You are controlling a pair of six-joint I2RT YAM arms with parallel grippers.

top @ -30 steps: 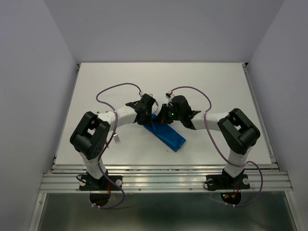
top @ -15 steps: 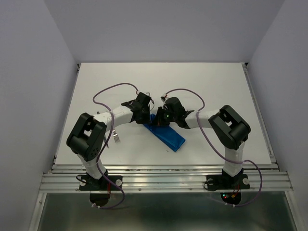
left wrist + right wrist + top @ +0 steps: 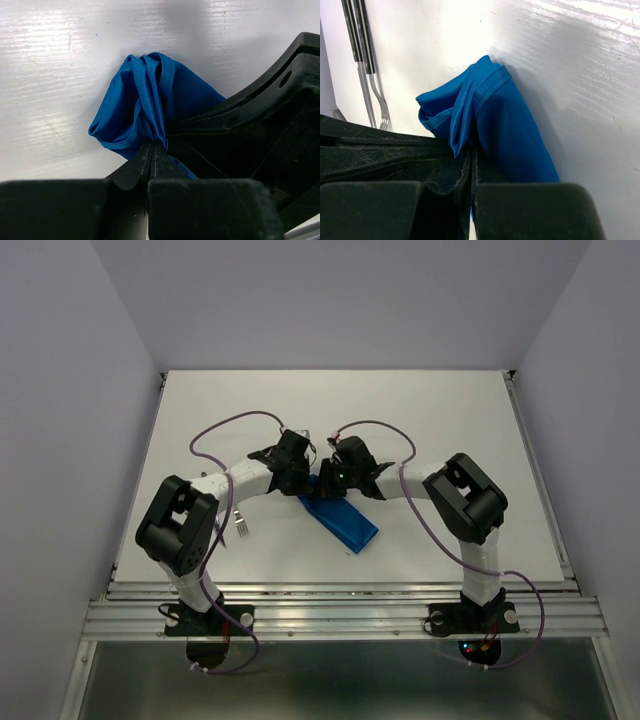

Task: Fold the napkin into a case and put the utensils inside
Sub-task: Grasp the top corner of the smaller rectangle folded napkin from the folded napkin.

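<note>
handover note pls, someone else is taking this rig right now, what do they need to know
Left gripper: shut, pinching the bunched far end of the napkin.
Right gripper: shut on the same end, right next to it.
Napkin: folded into a narrow strip, lying diagonally on the table.
Utensils: side by side on the table, left of the napkin, not in the cloth.
Done: strip folded.
Left: finish the case, then put both utensils inside.

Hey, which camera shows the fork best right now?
The right wrist view: the fork lies on the table at upper left, tines clearly visible. The top external view shows it left of the napkin, small but with its tines visible. The left wrist view does not show it.
</note>
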